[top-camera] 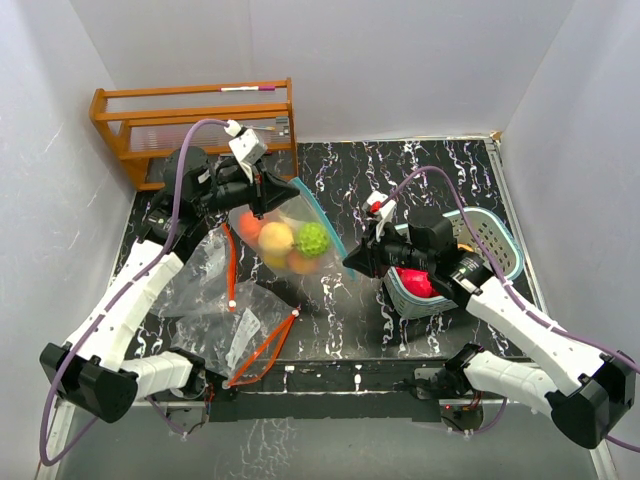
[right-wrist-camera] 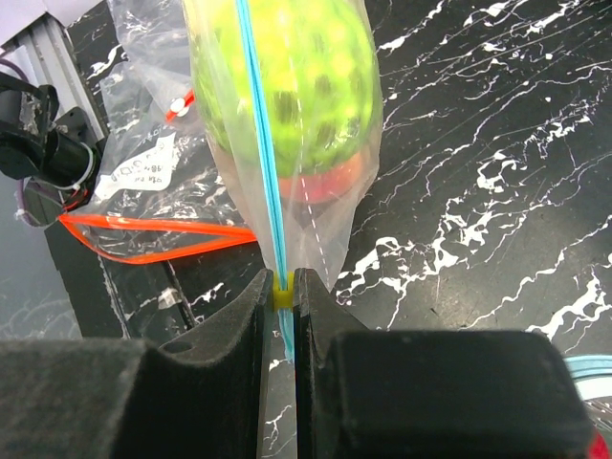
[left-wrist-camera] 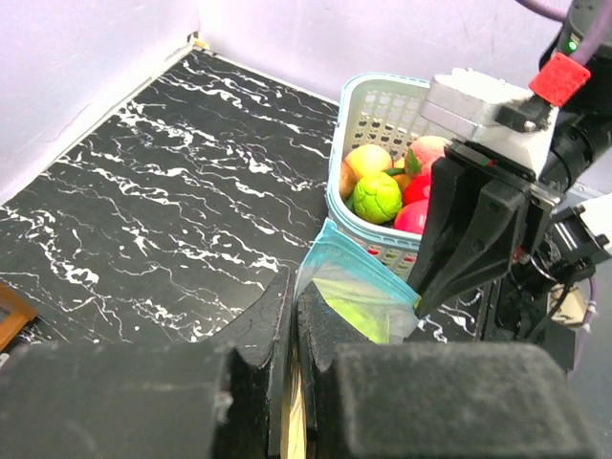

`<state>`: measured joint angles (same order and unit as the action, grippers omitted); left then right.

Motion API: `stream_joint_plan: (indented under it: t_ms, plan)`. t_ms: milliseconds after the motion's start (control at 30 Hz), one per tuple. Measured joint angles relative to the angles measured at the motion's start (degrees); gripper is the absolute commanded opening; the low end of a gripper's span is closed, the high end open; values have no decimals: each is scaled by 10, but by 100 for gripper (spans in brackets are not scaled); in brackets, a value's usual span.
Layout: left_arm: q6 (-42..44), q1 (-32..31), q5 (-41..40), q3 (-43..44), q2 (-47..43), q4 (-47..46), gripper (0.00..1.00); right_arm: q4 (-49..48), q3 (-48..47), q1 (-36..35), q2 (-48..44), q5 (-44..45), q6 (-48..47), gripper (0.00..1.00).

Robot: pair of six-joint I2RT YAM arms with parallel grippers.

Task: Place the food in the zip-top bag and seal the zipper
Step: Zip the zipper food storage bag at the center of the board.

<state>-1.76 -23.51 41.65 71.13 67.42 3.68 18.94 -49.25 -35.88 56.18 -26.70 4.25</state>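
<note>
The clear zip-top bag [top-camera: 285,240] with a blue zipper [top-camera: 325,228] hangs stretched between both grippers above the table. Inside it lies food: a bumpy green piece [top-camera: 312,240], a yellow one [top-camera: 277,238], an orange one [top-camera: 300,262] and a red one [top-camera: 248,225]. My left gripper [top-camera: 283,190] is shut on the bag's far top corner; in the left wrist view its jaws [left-wrist-camera: 295,292] pinch the bag's edge [left-wrist-camera: 368,292]. My right gripper [top-camera: 351,262] is shut on the yellow zipper slider [right-wrist-camera: 282,290] at the near end of the zipper [right-wrist-camera: 263,143]. The green food [right-wrist-camera: 296,86] fills the bag [right-wrist-camera: 354,191] just beyond it.
A teal slatted basket [top-camera: 500,245] stands at the right under the right arm, holding more food: green [left-wrist-camera: 376,196], peach [left-wrist-camera: 368,158] and red [left-wrist-camera: 416,215]. Empty clear bags with orange zippers [top-camera: 262,350] lie at the near left. A wooden rack [top-camera: 195,120] stands at the back left.
</note>
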Motion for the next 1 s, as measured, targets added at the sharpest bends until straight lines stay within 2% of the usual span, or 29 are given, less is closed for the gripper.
stream_joint_plan:
  t_ms: [667,700,767,833,867,1000]
  plan:
    - [-30,1,-90,27,23,-16,0,5,4,1,16,27,6,10]
    - [-30,1,-92,27,23,-16,0,5,4,1,16,28,6,18]
    - [-32,1,-92,27,24,-16,0,5,4,2,16,31,7,59]
    - [-33,2,-96,27,24,-29,0,19,4,2,16,40,16,90]
    - [-34,5,-96,27,23,-38,0,33,4,3,17,49,14,97]
    - [-37,12,-90,17,17,-81,0,53,0,3,22,80,24,98]
